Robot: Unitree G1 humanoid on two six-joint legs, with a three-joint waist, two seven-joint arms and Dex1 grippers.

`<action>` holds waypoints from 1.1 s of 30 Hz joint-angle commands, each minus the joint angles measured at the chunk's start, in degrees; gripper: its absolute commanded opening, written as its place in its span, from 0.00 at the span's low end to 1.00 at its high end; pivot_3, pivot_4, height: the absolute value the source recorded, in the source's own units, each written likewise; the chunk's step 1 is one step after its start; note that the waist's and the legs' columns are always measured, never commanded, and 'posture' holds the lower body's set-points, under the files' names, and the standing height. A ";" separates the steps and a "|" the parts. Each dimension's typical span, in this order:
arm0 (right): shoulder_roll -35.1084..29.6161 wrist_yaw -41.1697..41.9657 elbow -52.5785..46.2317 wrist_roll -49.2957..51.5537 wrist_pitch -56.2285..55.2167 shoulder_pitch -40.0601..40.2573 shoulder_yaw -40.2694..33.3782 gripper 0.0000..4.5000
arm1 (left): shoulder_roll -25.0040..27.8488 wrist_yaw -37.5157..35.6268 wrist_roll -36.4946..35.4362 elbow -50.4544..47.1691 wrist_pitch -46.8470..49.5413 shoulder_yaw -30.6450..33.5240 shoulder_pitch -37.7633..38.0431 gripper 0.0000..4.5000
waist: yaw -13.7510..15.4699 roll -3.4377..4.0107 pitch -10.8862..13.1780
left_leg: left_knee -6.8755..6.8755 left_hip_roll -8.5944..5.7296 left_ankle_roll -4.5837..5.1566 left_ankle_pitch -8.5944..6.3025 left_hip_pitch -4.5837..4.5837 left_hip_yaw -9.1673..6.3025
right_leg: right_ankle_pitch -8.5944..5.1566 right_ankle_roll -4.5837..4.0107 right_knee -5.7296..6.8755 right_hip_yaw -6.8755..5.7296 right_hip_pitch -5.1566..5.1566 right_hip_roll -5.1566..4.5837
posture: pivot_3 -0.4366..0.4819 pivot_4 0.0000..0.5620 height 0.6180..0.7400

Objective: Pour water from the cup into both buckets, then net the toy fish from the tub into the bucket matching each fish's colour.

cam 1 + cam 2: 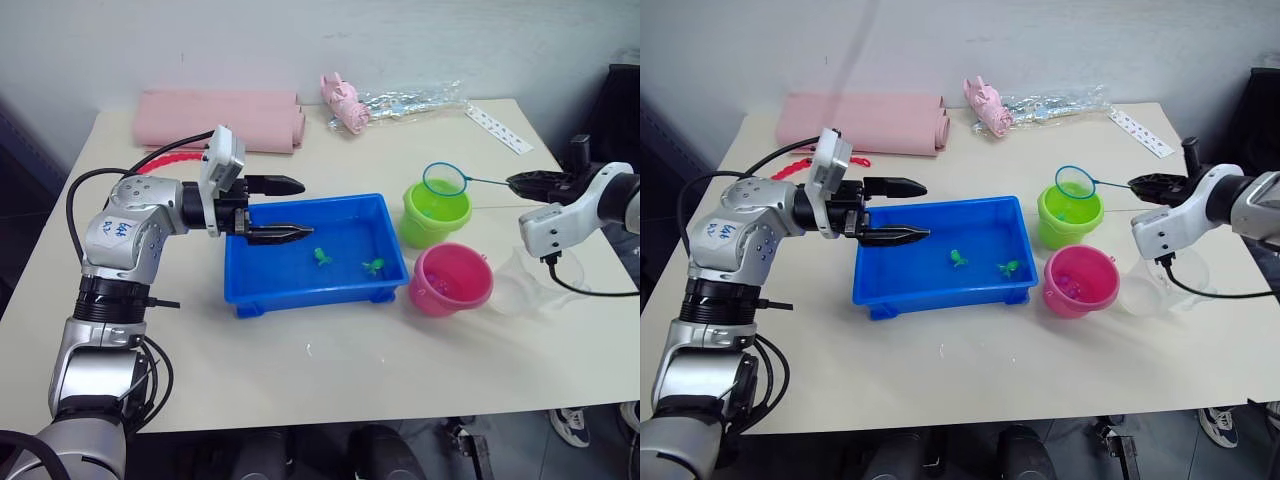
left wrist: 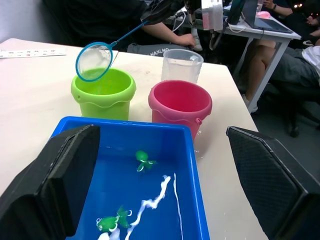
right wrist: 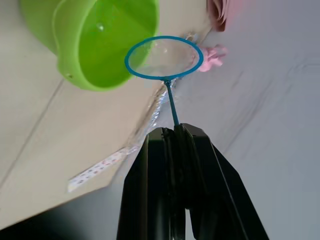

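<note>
Table [image 1: 330, 370]: pale top; carries every item below.
Tub [image 1: 300, 283]: bright blue, shallow, centre of the table; water inside. Rigid plastic by the look; judged heavy and sloshy if shifted, better left where it stands.
Left gripper [image 1: 276, 208]: over the tub's left end, fingers spread well apart, holding nothing.
Right gripper [image 1: 1152, 186]: at the table's right side, fingers pressed together on the net's thin handle.
Green bucket [image 1: 436, 213]: just beside the tub's right end, upright, far side of the pink one.
Pink bucket [image 1: 450, 279]: touching or almost touching the tub's near right corner; small pink pieces lie inside.
Cup [image 2: 182, 65]: clear, upright, just behind the pink bucket as seen from the left wrist; looks empty, so judged light.
Net [image 1: 444, 180]: blue hoop held above the green bucket's far rim; whether the mesh carries anything cannot be told. Judged very light, handle springy, mesh soft; best held far down the handle, as it is now.
Toy fish [image 1: 321, 257]: two green ones in the tub's water, right of centre, apart from each other. Judged tiny, wet and slippery; best scooped from beneath with the hoop, not pinched.
</note>
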 commanded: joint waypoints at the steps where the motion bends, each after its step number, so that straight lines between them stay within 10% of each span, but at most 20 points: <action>1: -2.38 -2.92 3.67 -3.34 -3.74 -3.25 0.31 0.00 | 0.94 -0.30 0.07 -1.14 -0.71 0.87 -0.81 0.98 | 0.02 0.00 0.00 | -0.01 0.00 0.00 0.00 0.00 0.00 | 0.00 0.00 -0.01 0.00 0.00 0.00 | 0.48 0.27 1.00; 12: 9.52 32.43 -0.03 37.73 13.75 -8.21 -0.09 0.00 | 4.86 -2.23 2.16 -4.39 -0.80 -1.12 4.54 0.98 | -0.56 0.02 0.00 | 0.01 0.20 -0.01 0.01 0.07 0.03 | 0.00 -0.01 -0.03 -0.01 0.12 0.17 | 0.48 0.27 1.00; 33: 19.46 33.56 15.83 17.13 -13.64 -16.61 13.85 0.00 | 9.49 1.02 -2.14 -16.35 7.98 1.74 12.36 0.98 | -0.24 0.01 0.01 | 0.09 0.06 0.01 -0.01 0.05 -0.09 | 0.00 -0.01 0.00 -0.06 0.11 0.02 | 0.48 0.27 1.00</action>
